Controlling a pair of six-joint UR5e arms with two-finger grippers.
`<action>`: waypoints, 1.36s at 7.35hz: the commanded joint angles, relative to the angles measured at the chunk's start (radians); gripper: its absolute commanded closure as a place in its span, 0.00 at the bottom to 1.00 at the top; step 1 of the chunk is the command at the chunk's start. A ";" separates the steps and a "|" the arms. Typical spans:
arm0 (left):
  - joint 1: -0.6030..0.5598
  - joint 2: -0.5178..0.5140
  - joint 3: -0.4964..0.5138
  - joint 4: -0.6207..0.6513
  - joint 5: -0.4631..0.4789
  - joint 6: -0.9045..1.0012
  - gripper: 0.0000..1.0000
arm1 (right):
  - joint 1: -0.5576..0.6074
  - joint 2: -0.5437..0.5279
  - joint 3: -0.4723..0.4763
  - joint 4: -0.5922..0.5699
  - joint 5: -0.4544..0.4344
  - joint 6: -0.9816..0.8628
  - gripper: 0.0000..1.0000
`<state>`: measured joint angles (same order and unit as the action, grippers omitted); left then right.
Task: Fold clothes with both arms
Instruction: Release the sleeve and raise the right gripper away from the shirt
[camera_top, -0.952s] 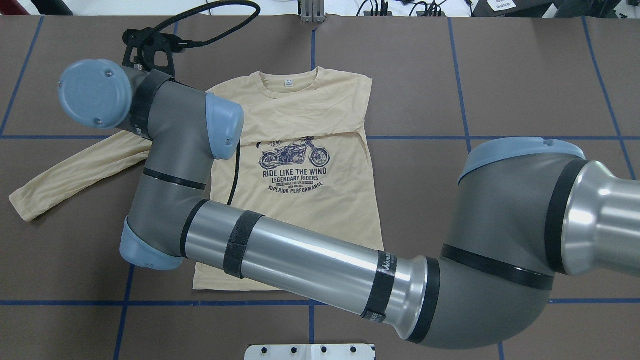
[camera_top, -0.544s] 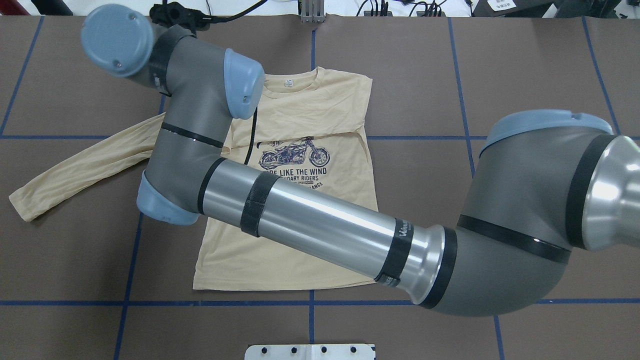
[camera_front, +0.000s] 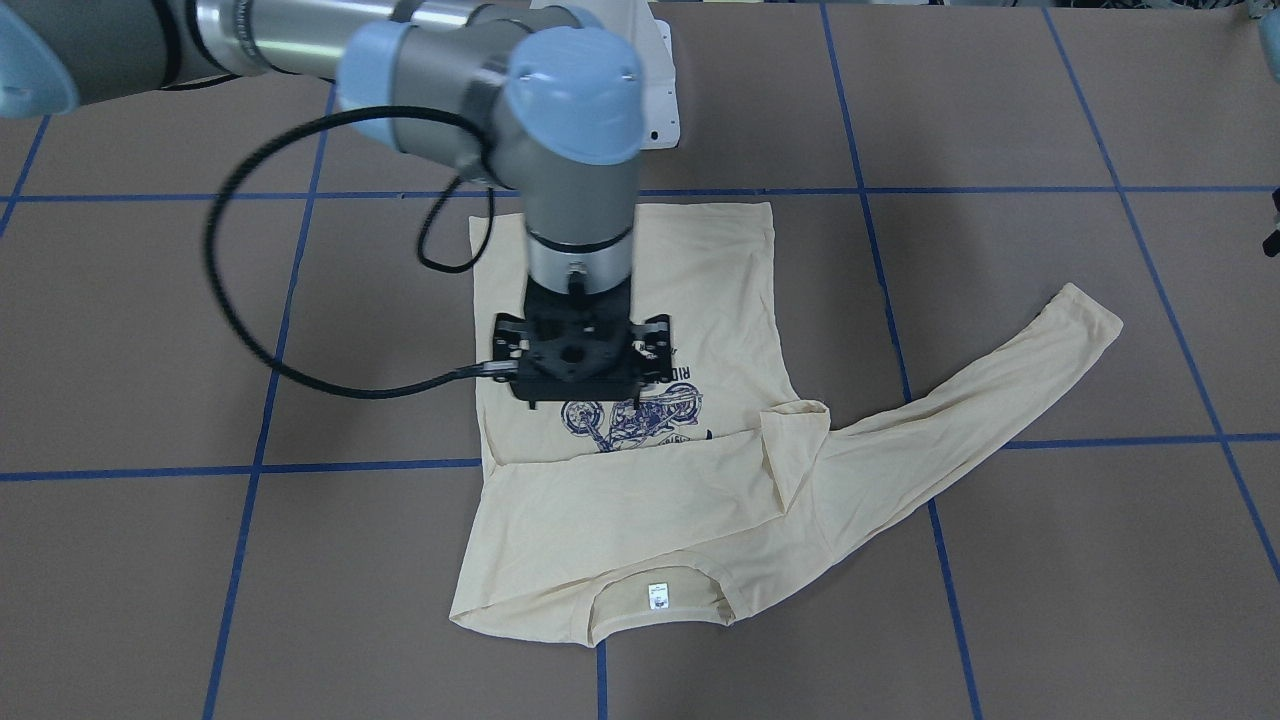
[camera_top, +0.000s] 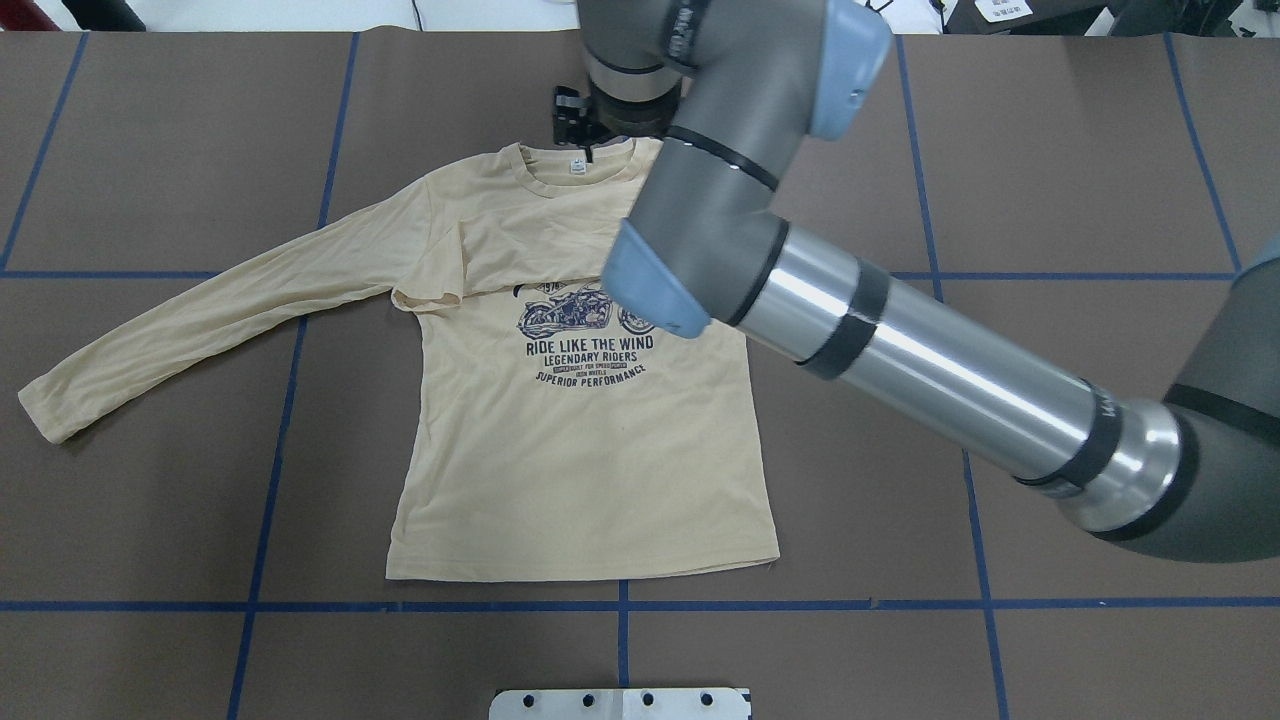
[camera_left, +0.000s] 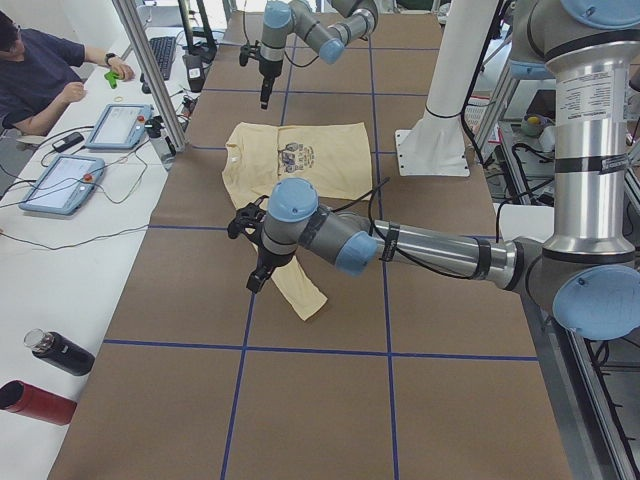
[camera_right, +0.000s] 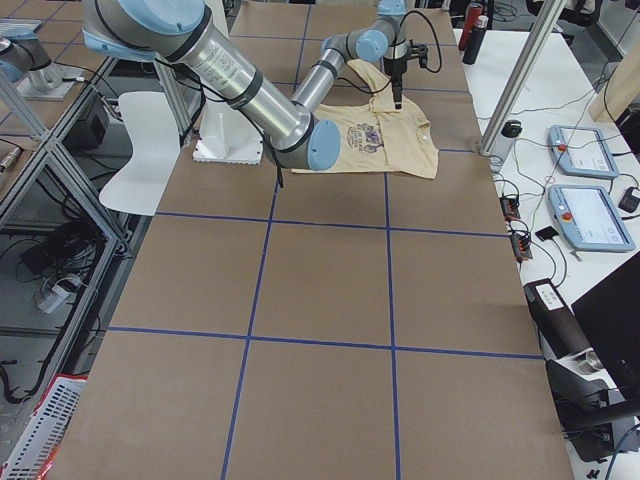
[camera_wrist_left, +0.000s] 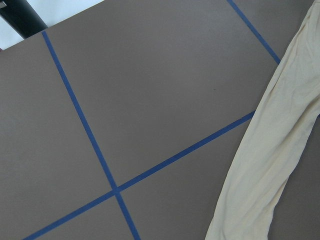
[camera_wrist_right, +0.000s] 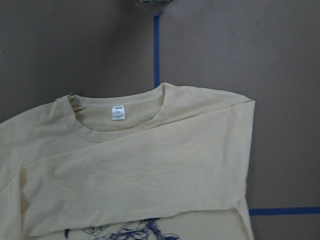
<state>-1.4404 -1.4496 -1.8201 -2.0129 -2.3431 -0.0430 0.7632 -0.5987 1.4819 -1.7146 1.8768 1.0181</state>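
The shirt lies face up on the table. Its collar and upper chest are straight beneath my right gripper, which hangs above the cloth without touching it. A folded sleeve lies across the chest, just above the print. The long sleeve stretches out flat towards my left gripper, which hangs over the table near it. I cannot tell whether either gripper is open or closed.
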 joint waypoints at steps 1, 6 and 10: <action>0.113 0.128 0.001 -0.261 0.071 -0.237 0.00 | 0.143 -0.317 0.284 -0.054 0.105 -0.299 0.00; 0.269 0.183 0.033 -0.363 0.246 -0.424 0.00 | 0.448 -0.824 0.428 0.109 0.324 -0.835 0.00; 0.385 0.083 0.266 -0.561 0.292 -0.631 0.13 | 0.476 -0.938 0.425 0.247 0.358 -0.840 0.00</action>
<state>-1.0813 -1.3280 -1.6092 -2.5548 -2.0573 -0.6188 1.2365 -1.5262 1.9076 -1.4784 2.2325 0.1790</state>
